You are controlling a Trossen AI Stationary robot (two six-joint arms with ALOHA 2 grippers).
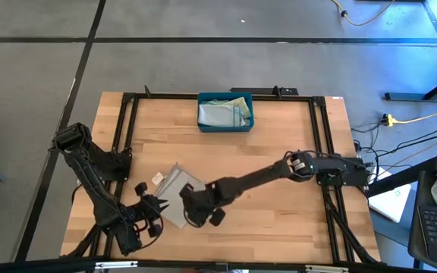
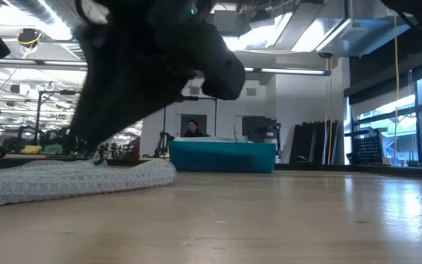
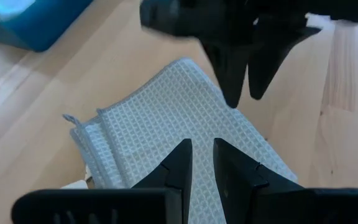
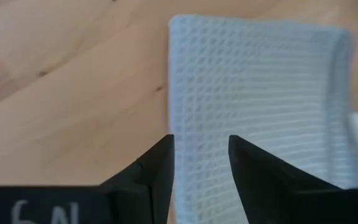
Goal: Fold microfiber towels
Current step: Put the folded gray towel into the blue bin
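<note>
Parted a little and gripping nothing, the right gripper (image 4: 199, 155) straddles the edge of the pale grey towel (image 1: 174, 199) at lower left of the high view; the left gripper (image 3: 202, 163), fingers nearly together and empty, hovers over its opposite edge. That towel looks folded already; other towels sit in the teal bin (image 1: 225, 126) at upper centre

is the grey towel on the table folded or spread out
Folded. The grey towel lies as a compact rectangle, and the left wrist view shows stacked layers at one edge. How many folds, cannot tell.
</note>
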